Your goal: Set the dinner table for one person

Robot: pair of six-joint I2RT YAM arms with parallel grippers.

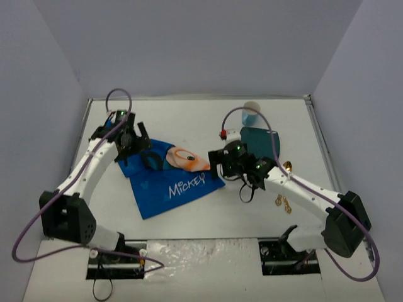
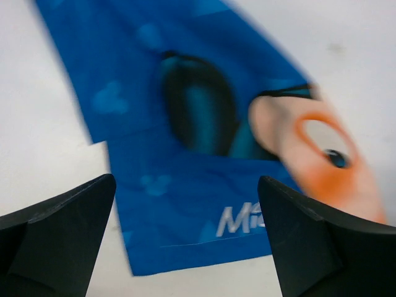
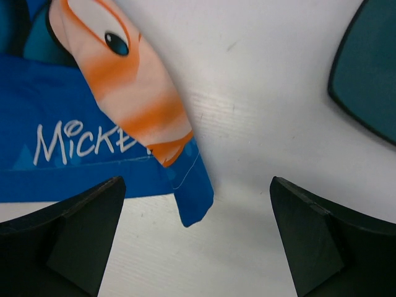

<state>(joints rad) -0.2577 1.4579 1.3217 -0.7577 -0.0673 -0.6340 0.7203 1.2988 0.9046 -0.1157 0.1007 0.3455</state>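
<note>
The dinner table (image 1: 189, 119) is a wide white top. A blue Mickey Mouse placemat (image 1: 170, 179) lies left of its centre, rumpled, with the orange face part folded over its far right corner. My left gripper (image 1: 142, 153) hovers open over the mat's far left part. In the left wrist view the gripper (image 2: 192, 247) has only the placemat (image 2: 185, 192) below it, and nothing is held. My right gripper (image 1: 217, 163) stands open at the mat's right edge. In the right wrist view the gripper (image 3: 198, 241) is empty, with a folded placemat corner (image 3: 193, 201) just ahead of it.
A dark teal plate (image 1: 258, 141) lies right of the mat, and its rim (image 3: 371, 74) shows in the right wrist view. A blue and white cup (image 1: 250, 113) stands behind it. Gold cutlery (image 1: 283, 201) lies near the right arm. Grey walls close in three sides.
</note>
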